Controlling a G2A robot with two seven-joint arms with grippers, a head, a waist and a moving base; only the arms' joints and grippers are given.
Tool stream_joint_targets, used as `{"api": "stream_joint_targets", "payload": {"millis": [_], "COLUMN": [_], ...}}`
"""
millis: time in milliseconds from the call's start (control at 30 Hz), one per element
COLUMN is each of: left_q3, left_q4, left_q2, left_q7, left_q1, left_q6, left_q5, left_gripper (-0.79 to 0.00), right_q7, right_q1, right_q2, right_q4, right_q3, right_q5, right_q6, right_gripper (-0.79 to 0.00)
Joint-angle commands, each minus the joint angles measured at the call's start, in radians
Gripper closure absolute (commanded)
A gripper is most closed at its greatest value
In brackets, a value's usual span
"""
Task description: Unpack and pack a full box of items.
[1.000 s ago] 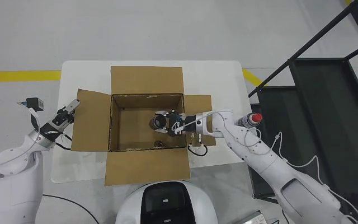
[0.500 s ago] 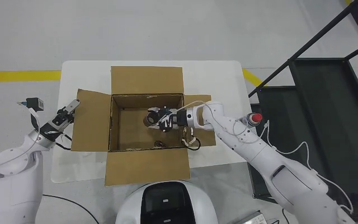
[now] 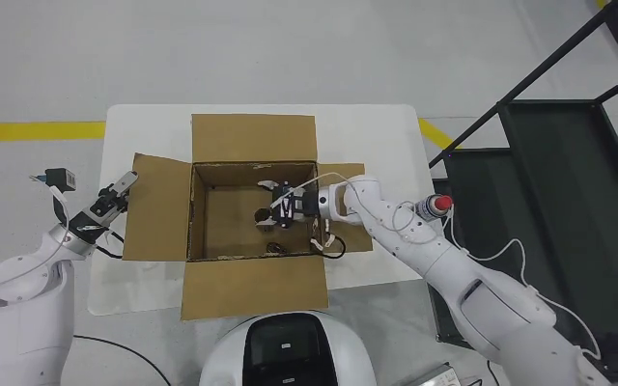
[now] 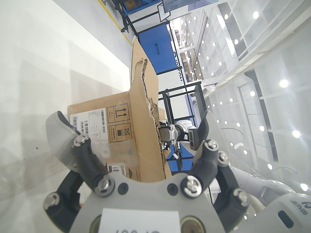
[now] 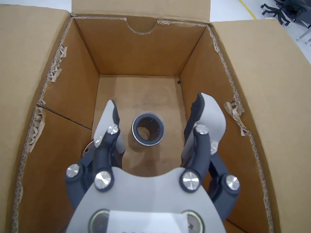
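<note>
At the far left, my left pincer (image 3: 123, 182) hangs over the left edge of the white table (image 3: 377, 125), just beside the outer edge of the left flap of the cardboard box (image 3: 253, 135). Its fingers are spread wide and hold nothing. From that wrist, the left pincer (image 4: 131, 120) faces the box's (image 4: 116, 122) labelled side wall and the ragged edge of a flap standing above it. The box sits in the middle of the table with all four flaps folded outward. On its bare floor lies a dark ring with a silver rim (image 3: 263, 215), hollow side up, roughly in the middle. A smaller silvery piece (image 3: 276, 249) lies against the wall nearest my body. My right pincer (image 3: 274, 206) is reached in over the box's right wall and sits low inside. In my right wrist view, the right pincer (image 5: 155, 100) is wide open and grips nothing, and the ring (image 5: 148, 129) lies on the floor of the box (image 5: 136, 49) between and beyond the two fingers, apart from both. The silvery piece (image 5: 88, 147) is partly hidden behind one finger. Further right, off the table, stands a black metal rack (image 3: 541, 174).
</note>
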Motion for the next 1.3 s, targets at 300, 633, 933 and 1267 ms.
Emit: {"api": "stream_joint_targets", "payload": {"millis": [300, 633, 933, 1267], "left_q3": [0.0, 0.0, 0.0, 0.0], "left_q4": [0.0, 0.0, 0.0, 0.0], "left_q2": [0.0, 0.0, 0.0, 0.0], "left_q7": [0.0, 0.0, 0.0, 0.0], "left_q1": [0.0, 0.0, 0.0, 0.0], "left_q6": [0.0, 0.0, 0.0, 0.0], "left_q5": [0.0, 0.0, 0.0, 0.0], "left_gripper": [-0.785, -0.785, -0.785, -0.785], "right_q7": [-0.122, -0.014, 0.04, 0.004], "right_q1": [-0.138, -0.539, -0.96, -1.037], "right_q2": [0.087, 0.205, 0.247, 0.248], "right_q4": [-0.256, -0.674, -0.83, -0.845], "right_q3": [0.194, 0.585, 0.951, 1.026], "right_q5": [0.002, 0.023, 0.119, 0.168], "right_q6": [-0.067, -0.044, 0.118, 0.152], "right_gripper": [-0.785, -0.785, -0.785, -0.785]}}
